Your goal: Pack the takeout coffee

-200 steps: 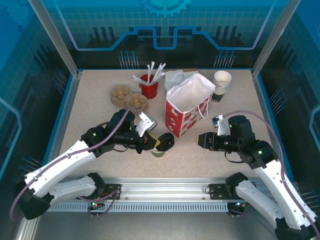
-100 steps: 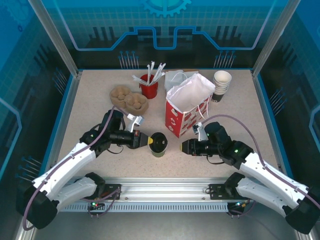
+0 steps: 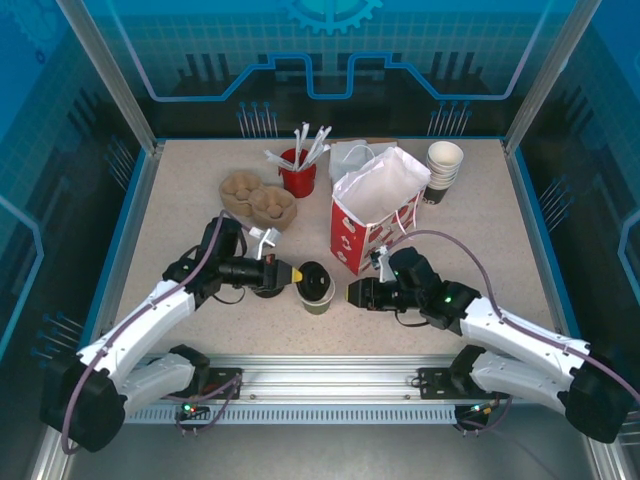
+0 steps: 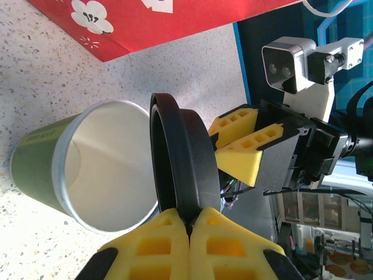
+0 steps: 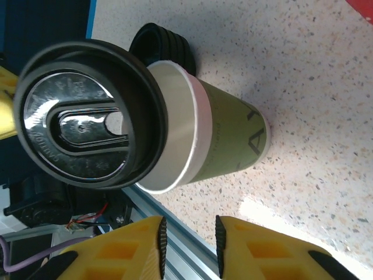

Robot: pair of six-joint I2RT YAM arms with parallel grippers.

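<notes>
Left fingers (image 4: pixel 157 248) pinch lid (image 4: pixel 178 163); arm (image 3: pixel 150 310) outstretched

Green cup (image 5: pixel 227 140), maybe dark-lettered; black lid (image 5: pixel 87 122)

My overhead camera sits high above and behind the arms (image 3: pixel 150 310), looking down and forward across the whole table (image 3: pixel 180 210) from far off. The left wrist camera rides very close, looking out along its own fingers (image 4: pixel 157 242) at the cup (image 4: pixel 76 169) and lid (image 4: pixel 180 157), and past them straight at the right gripper (image 4: pixel 224 142). The right wrist camera faces back the opposite way, equally near. Both wrist views share that cup and lid from opposing sides; the overhead view takes them in small, at mid-table.
</notes>
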